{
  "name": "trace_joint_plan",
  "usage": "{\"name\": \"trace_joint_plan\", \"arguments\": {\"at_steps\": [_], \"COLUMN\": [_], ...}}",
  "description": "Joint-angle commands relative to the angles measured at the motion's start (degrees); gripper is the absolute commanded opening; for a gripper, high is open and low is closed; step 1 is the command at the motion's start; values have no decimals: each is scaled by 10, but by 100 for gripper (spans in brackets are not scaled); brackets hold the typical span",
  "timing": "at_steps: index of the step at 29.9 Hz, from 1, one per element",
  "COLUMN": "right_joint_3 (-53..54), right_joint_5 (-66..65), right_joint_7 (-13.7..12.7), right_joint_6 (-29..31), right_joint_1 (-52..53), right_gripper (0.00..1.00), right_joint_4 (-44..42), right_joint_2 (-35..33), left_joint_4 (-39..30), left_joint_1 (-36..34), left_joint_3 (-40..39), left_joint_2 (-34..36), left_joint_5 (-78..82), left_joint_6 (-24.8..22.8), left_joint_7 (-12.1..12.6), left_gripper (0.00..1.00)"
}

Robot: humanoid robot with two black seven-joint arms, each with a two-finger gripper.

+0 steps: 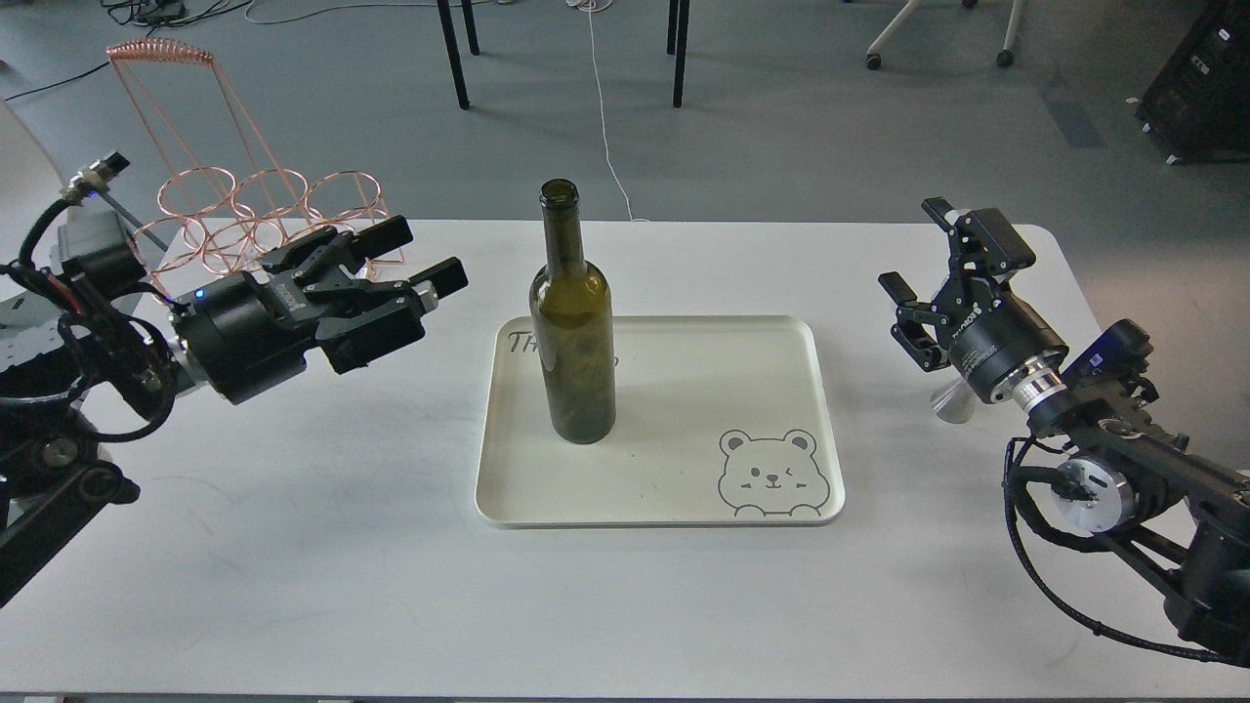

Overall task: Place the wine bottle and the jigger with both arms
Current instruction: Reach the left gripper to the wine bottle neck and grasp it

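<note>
- The bottle stands upright on the left part of the tray.
- My left gripper is empty, fingers apart, beside the bottle.
- My right gripper is spread, empty.
- The jigger sits on the table, mostly hidden behind my right wrist.

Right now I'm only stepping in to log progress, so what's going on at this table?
The wine bottle stands upright on the left part of the cream tray, and neither arm is holding it. The left claw hangs open to its left, empty. The right claw is open too, above the jigger, which sits on the table outside the tray, mostly hidden behind that arm.
</note>
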Motion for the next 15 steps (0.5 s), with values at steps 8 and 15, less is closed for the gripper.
{"name": "trace_joint_plan", "arguments": {"at_steps": [8,15], "right_joint_3": [-1,-1], "right_joint_5": [-21,-21], "right_joint_7": [0,0], "right_joint_6": [0,0], "right_joint_1": [-2,-2], "right_gripper": [97,97], "right_joint_4": [2,1], "right_joint_2": [-6,-6], "left_joint_4": [90,110], "left_joint_1": [-137,-144], "left_joint_3": [108,130], "left_joint_2": [-53,-81], "left_joint_5": [43,42], "left_joint_6": [2,3], "left_joint_7": [0,0], "left_gripper": [98,98]}}
